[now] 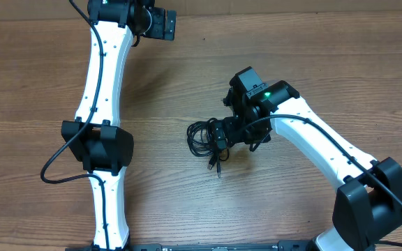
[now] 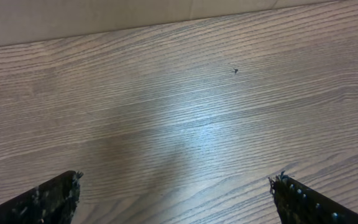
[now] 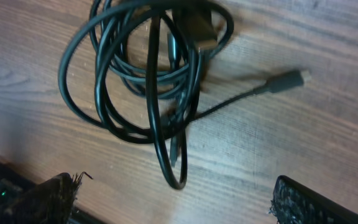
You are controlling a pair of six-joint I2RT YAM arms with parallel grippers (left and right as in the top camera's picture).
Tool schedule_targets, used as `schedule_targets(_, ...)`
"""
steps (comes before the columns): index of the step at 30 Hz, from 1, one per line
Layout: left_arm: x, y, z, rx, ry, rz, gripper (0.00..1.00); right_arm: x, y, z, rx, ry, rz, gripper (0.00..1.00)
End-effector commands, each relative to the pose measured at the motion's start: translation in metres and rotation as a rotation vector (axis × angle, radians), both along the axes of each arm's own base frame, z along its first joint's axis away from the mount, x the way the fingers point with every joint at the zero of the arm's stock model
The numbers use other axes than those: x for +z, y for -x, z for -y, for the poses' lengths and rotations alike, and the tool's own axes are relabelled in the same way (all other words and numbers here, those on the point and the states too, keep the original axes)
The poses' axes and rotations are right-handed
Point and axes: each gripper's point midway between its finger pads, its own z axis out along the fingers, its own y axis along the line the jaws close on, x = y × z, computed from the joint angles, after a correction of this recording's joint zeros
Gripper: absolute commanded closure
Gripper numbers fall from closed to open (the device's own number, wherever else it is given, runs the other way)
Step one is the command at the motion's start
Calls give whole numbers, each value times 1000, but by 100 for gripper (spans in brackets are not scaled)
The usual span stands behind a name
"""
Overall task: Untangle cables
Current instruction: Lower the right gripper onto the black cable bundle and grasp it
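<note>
The cables (image 1: 199,137) lie as one small tangled bundle of thin black cords on the wooden table, near its middle. In the right wrist view the bundle (image 3: 148,68) shows as overlapping loops, with one thin strand running right to a small plug (image 3: 288,79). My right gripper (image 1: 222,132) is open and above the bundle; its fingertips (image 3: 176,193) hover over the loops without holding them. My left gripper (image 1: 162,24) is open and empty at the far back of the table, away from the cables, and its wrist view (image 2: 176,186) shows only bare wood and a strip of the pale wall.
A loose plug end (image 1: 217,167) trails from the bundle toward the front. The left arm (image 1: 103,104) stretches along the table's left side. The table's back edge (image 2: 104,28) meets a pale wall.
</note>
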Motion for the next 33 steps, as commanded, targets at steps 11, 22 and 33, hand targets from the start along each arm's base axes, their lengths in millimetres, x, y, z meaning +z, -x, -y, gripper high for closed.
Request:
schedule_targets(11,10,-1,2,8,23,21,1,-27,-7,19,-5,87,85,0)
schedule_targets(22,10,-1,2,8,22,18,0,-30,-22,26,-21,137,150,12)
schedule_targets(33,9,0,1,8,21,12,1,-52,-20,24,-24,153,89,83)
